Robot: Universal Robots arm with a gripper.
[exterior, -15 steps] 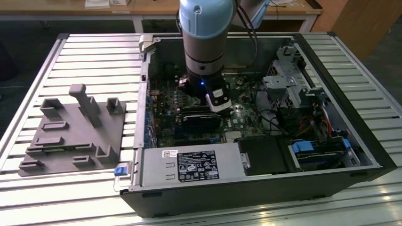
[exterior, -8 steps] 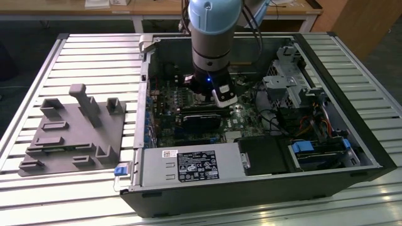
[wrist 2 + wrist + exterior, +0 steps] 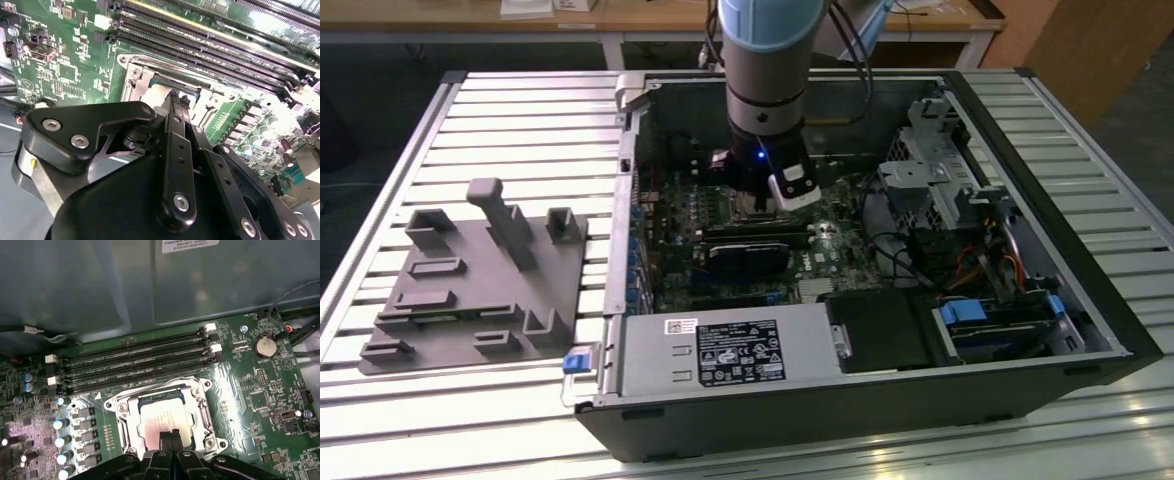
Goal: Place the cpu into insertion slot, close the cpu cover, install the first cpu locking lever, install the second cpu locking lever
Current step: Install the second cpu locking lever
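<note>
We see the cpu (image 3: 165,421) seated in the insertion slot (image 3: 131,412) with the cpu cover (image 3: 200,407) around it, our gripper (image 3: 170,436) above, jaws closed on nothing, so press squarely

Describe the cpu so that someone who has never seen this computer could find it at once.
Start from the green circuit board in the first wrist view and find the row of long black slots. Beside them sits a silvery square frame, the cpu cover. The cpu is the flat, pale metal square lying inside that frame, close to the gripper; nothing nearby is as smooth and plain.
</note>
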